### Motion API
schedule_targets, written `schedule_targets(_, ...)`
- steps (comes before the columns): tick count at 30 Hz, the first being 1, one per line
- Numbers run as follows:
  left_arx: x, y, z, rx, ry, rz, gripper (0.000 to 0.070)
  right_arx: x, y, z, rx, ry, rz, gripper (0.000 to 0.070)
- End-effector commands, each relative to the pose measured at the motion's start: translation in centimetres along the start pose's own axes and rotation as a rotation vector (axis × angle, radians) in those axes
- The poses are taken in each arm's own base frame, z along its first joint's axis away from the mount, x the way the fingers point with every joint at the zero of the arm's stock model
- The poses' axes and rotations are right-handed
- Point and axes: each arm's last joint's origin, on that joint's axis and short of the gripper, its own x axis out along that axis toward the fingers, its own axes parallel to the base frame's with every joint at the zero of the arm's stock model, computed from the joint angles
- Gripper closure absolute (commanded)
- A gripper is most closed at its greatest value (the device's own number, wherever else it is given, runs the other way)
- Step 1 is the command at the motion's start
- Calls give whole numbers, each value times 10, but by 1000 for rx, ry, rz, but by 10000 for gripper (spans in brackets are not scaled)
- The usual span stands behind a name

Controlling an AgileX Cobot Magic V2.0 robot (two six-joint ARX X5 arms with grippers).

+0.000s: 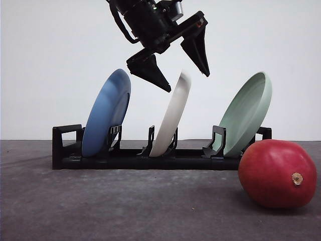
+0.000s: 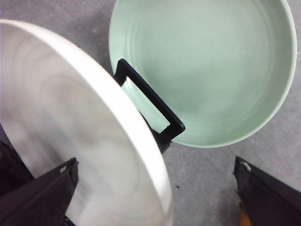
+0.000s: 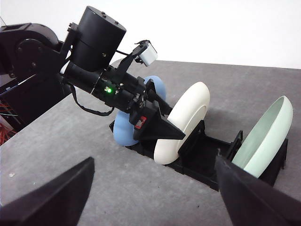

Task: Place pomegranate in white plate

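The pomegranate, deep red with a tan stem nub, lies on the dark table at the front right, just ahead of the rack's right end. The white plate stands on edge in the middle slot of a black dish rack. My left gripper hangs open right above the plate's top rim, one finger on each side. In the left wrist view the white plate lies close below the open left gripper. My right gripper is open and empty, well back from the white plate.
A blue plate stands in the rack's left slot and a pale green plate in its right slot, leaning over the fruit. A white wall rises behind the rack. Bare table lies in front of it.
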Motion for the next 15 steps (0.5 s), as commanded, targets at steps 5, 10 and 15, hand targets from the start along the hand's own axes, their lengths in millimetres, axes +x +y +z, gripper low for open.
schedule_targets(5,11,-3,4,23,-4,-18,321,-1,2,5,-5,-14,6,184)
schedule_targets(10,10,-3,3,21,-1,-17,700,-1,2,5,-5,-14,6,184)
schedule_targets(15,10,-3,3,19,7,-37,700,-1,2,5,-5,-14,6,184)
